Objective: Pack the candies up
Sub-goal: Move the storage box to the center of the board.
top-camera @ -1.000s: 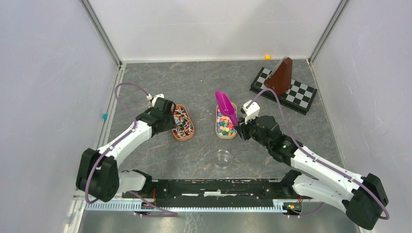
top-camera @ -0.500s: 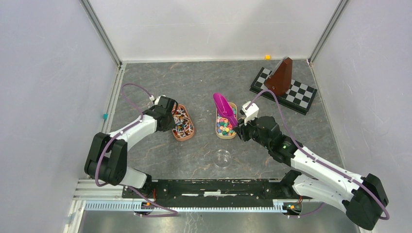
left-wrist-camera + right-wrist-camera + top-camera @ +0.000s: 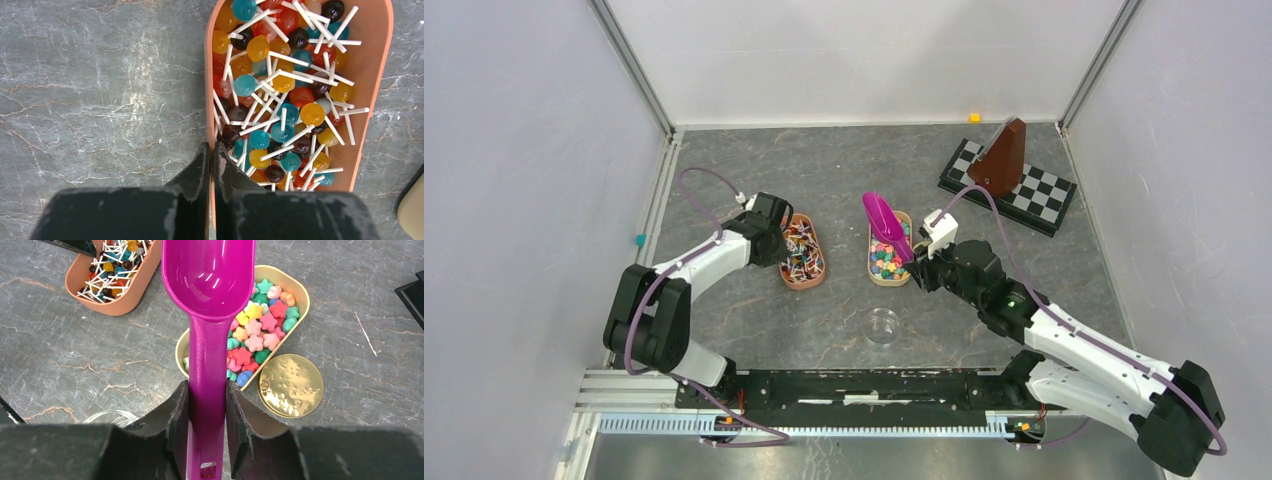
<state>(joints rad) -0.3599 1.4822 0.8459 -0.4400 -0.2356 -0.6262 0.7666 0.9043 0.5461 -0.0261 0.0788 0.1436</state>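
Note:
The candies [image 3: 255, 335], small star-like pieces in mixed colours, fill a cream oval tray [image 3: 299, 296] at the table's middle, also seen from above [image 3: 887, 255]. My right gripper [image 3: 206, 385] is shut on the handle of a magenta scoop [image 3: 210, 270], whose empty bowl hangs over the far end of that tray. In the top view the right gripper [image 3: 916, 268] sits at the tray's near right side. My left gripper [image 3: 211, 147] is shut on the left rim of the orange-brown tray [image 3: 372, 65] of lollipops, one finger inside and one outside.
A round gold lid [image 3: 290, 385] lies flat beside the cream tray's near end. A small clear glass jar [image 3: 883, 325] stands in front of both trays. At the back right, a brown wedge-shaped object [image 3: 1002, 155] stands on a chequered board [image 3: 1034, 200].
My left gripper has closed onto the orange-brown tray's rim, and the left arm has reached a little farther forward. The scoop's bowl has shifted slightly left.

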